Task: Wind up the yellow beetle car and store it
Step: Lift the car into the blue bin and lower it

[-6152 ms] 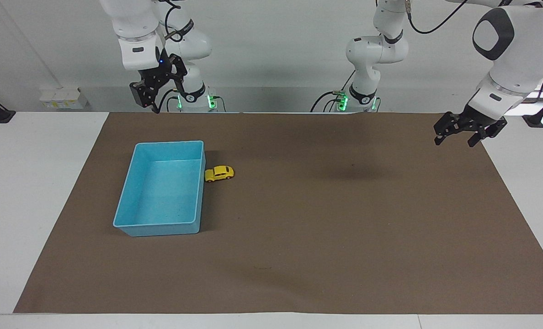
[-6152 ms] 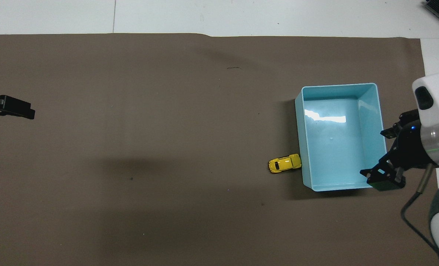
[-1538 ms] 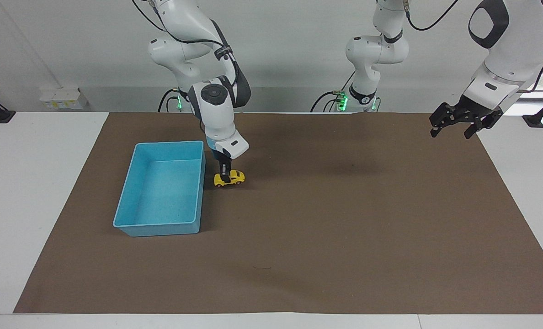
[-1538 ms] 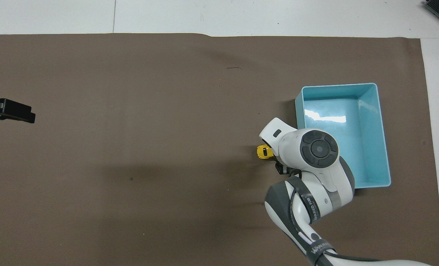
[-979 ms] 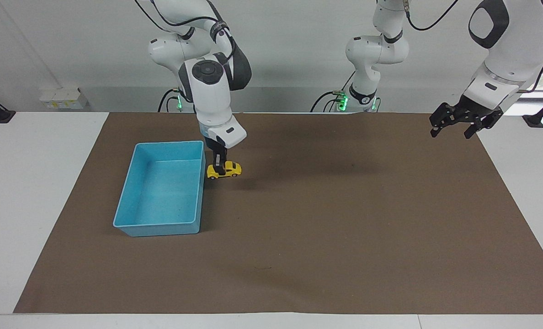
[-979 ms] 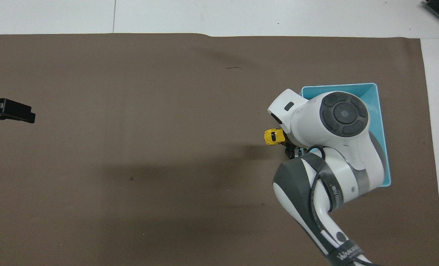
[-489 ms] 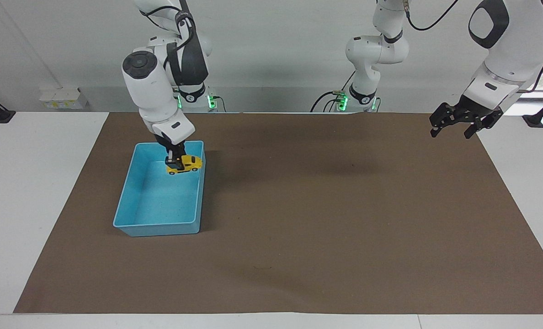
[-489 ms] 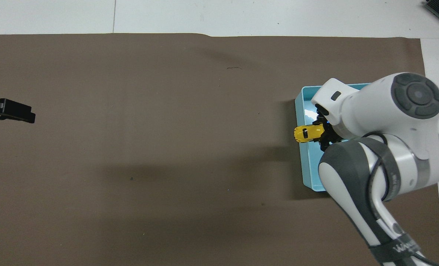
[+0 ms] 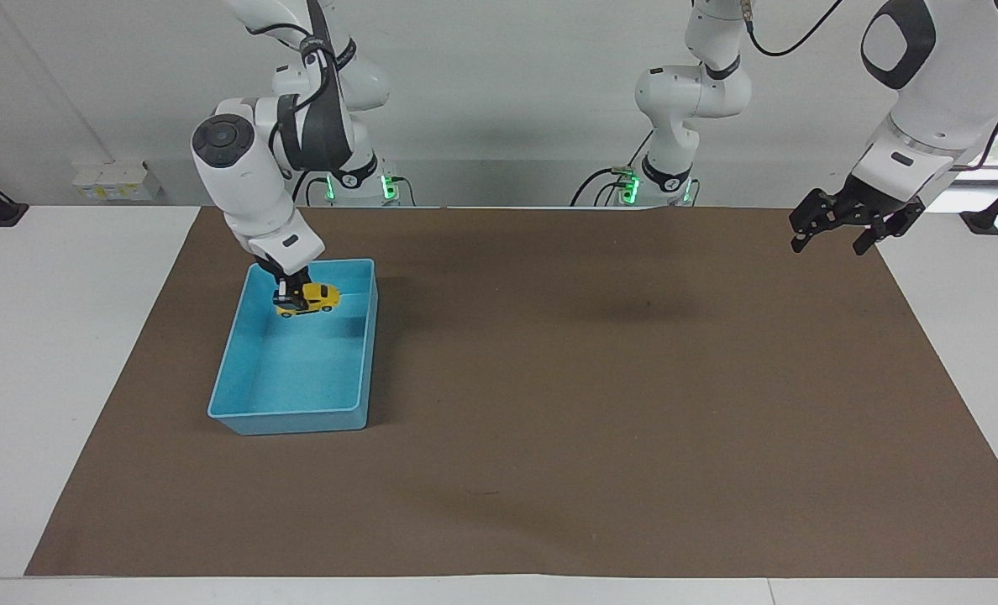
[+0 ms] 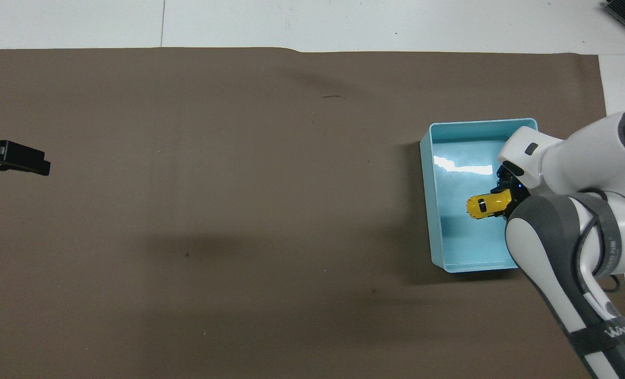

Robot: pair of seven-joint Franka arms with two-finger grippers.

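Right hand pinching the yellow beetle car by one end, holding it in the air over the blue bin, above the part of the bin nearer the robots. Car looks roughly level and clear of the bin floor, so it is likely carried there for storing; release not yet done. Bin sits on the brown mat toward the right arm's end of the bench. Left hand waits spread, over the mat edge at the left arm's end, out of the way.
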